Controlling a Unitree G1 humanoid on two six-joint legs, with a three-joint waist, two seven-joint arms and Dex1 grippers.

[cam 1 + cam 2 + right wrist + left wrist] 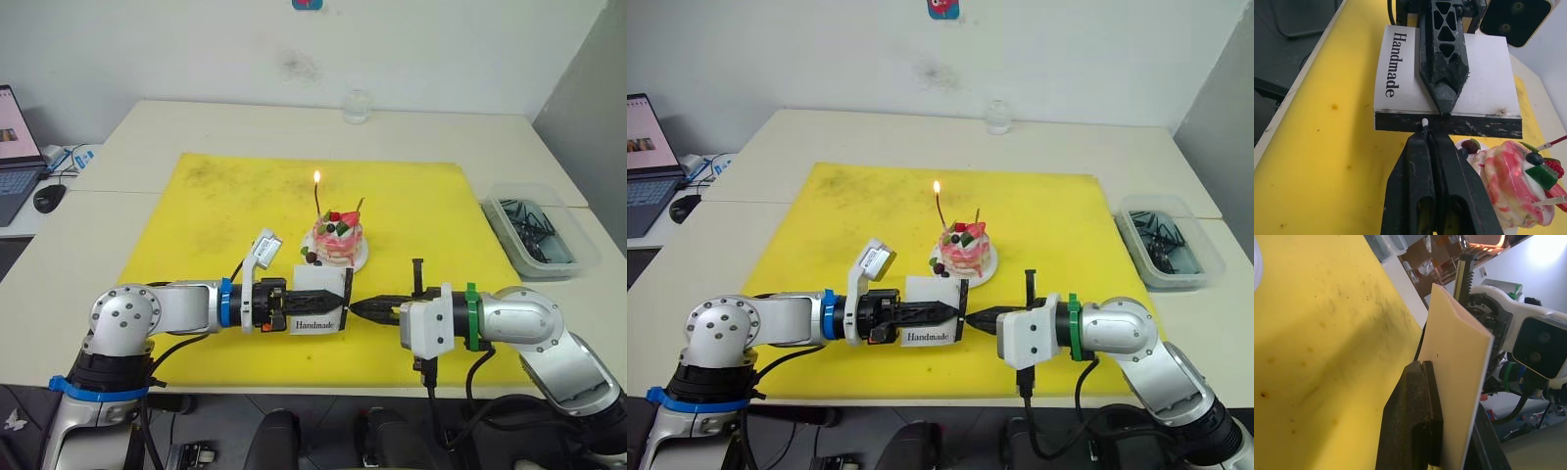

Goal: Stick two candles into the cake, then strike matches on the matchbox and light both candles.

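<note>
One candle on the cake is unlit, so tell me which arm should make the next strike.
Right. The right gripper pinches a match, its head at the matchbox's black strip; the left gripper is clamped on the matchbox, steadying it near the cake.

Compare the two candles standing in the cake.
The taller candle carries a flame at its tip; the shorter candle is unlit. The taller one rises from the cake's left side, nearly upright; the shorter leans on the right. Both are thin tapers stuck into the cake's top.
</note>
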